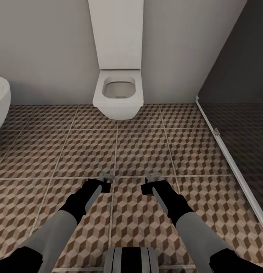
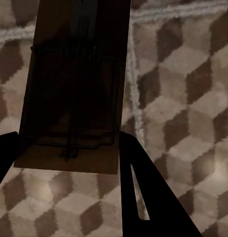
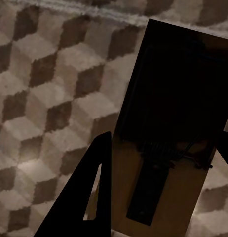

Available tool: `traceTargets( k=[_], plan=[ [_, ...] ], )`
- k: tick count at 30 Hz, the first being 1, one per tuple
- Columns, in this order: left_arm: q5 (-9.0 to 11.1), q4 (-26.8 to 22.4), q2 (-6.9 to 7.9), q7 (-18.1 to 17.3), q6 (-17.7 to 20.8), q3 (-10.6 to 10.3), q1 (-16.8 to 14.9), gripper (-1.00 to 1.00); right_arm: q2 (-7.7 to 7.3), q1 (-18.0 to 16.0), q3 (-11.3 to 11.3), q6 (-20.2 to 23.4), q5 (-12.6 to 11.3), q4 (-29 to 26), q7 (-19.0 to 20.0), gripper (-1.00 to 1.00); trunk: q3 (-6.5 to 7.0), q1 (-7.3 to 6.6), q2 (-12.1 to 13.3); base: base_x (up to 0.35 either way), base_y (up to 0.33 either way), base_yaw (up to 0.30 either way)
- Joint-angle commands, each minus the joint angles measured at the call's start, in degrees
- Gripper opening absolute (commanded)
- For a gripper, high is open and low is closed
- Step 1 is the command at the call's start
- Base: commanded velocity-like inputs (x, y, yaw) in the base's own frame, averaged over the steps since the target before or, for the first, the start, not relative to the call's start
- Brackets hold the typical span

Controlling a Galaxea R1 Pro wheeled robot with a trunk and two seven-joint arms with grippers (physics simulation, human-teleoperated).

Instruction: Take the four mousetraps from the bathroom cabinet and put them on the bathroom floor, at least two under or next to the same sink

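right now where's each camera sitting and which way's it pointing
Head view: on the robot's head, looking forward and down over the bathroom floor toward a white toilet; both forearms, the left gripper and right gripper show.
Left wrist view: near the left gripper, looking along dark fingers at a mousetrap between them.
Right wrist view: near the right gripper, looking along a finger at a second mousetrap.
Shared: all three show the cube-pattern tiles.

Ahead of you a white wall-hung toilet (image 1: 117, 94) sits against the plain grey wall (image 1: 44, 45). Cube-patterned tiles cover the floor (image 1: 142, 148). A dark glass shower screen (image 1: 237, 113) borders the floor's right edge, a rounded white tub (image 1: 0, 102) its left.
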Motion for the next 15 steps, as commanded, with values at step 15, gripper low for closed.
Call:
traceTargets(
  k=[15],
  plan=[
    [0.5,-0.1,0.01,0.4,0.2,-0.2,0.0,-1.00,-0.22,0.0,0.1,0.2,-0.6,-0.2,0.2,-1.00,-2.04,0.15,-0.1,0.000,0.000,0.000]
  ],
)
